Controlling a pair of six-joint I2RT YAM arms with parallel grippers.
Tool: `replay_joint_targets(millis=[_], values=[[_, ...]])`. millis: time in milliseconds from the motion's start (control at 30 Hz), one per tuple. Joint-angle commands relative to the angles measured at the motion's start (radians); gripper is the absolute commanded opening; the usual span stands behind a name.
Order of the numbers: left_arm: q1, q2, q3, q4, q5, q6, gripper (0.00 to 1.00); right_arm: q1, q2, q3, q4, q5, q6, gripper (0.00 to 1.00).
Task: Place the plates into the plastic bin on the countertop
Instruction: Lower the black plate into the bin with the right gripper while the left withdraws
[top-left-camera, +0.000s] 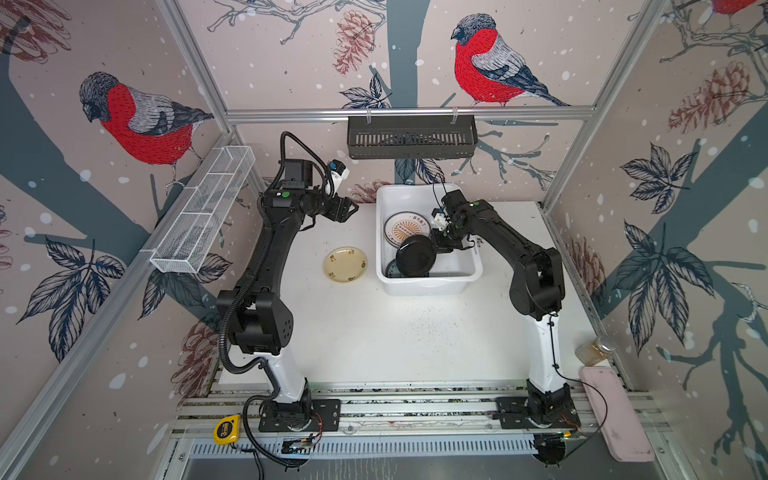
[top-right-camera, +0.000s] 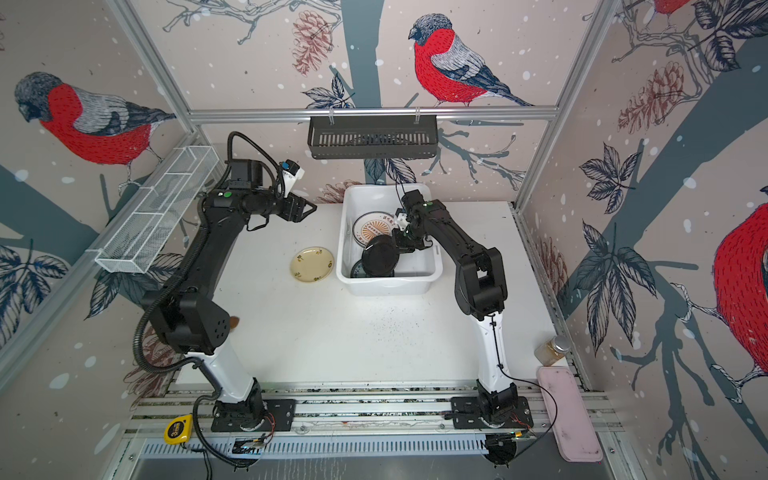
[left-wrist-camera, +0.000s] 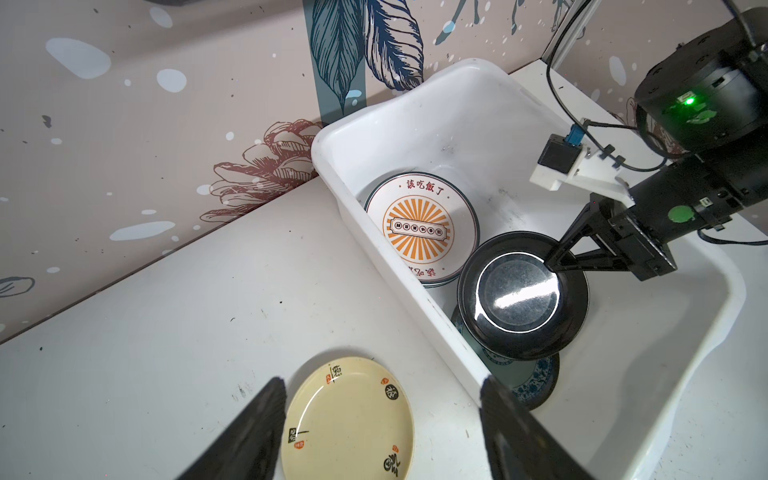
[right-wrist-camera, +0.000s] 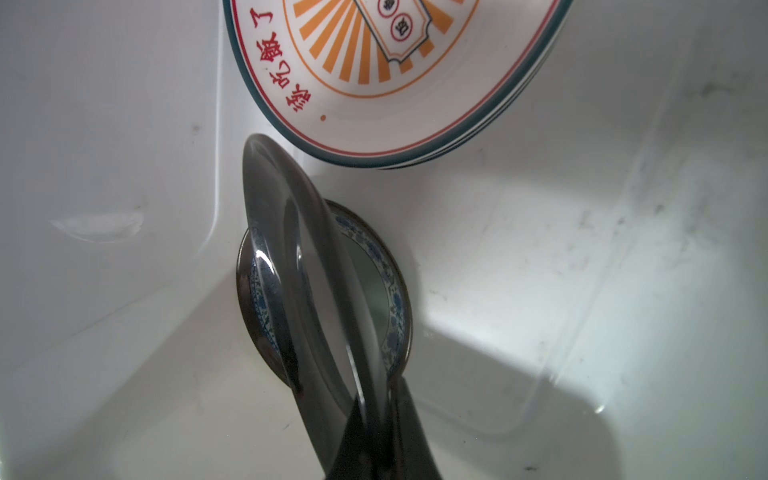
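On the white speckled counter a white rectangular plastic bin is set, an orange-sunburst plate and a teal patterned plate inside. Over the teal one a round black plate is pinched by the right tool. A pale yellow plate is left beside the bin; the left tool is spread, empty.

This looks like a robot lab. A left robot arm and a right robot arm are bolted to metal rails by a white bench, inside a metal frame with bird wallpaper.

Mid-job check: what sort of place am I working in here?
Likely a lab test cell dressed up, not a kitchen: an aluminium frame holds bird wallpaper panels, and a tape measure lies by the slotted base rail.
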Motion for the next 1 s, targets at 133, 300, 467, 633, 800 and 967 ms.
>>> replay_joint_targets(millis=[133, 300, 467, 633, 800, 967], values=[[0.004, -0.013, -0.014, 0.019, 0.012, 0.012, 0.74, 0.008, 0.02, -0.009, -0.022, -0.028, -0.005, 0.02], [0.005, -0.026, -0.038, 0.03, 0.015, 0.011, 0.74, 0.015, 0.024, -0.043, -0.009, -0.027, -0.004, 0.02], [0.005, -0.036, -0.053, 0.04, 0.015, 0.013, 0.73, 0.021, 0.02, -0.082, 0.01, -0.021, -0.001, 0.03], [0.007, -0.043, -0.062, 0.042, 0.018, 0.014, 0.74, 0.021, 0.018, -0.102, 0.022, -0.018, 0.003, 0.06], [0.007, -0.054, -0.077, 0.046, 0.02, 0.014, 0.73, 0.02, 0.017, -0.118, 0.029, -0.009, 0.003, 0.08], [0.008, -0.07, -0.099, 0.056, 0.019, 0.014, 0.74, 0.016, 0.009, -0.146, 0.044, -0.002, 0.001, 0.11]])
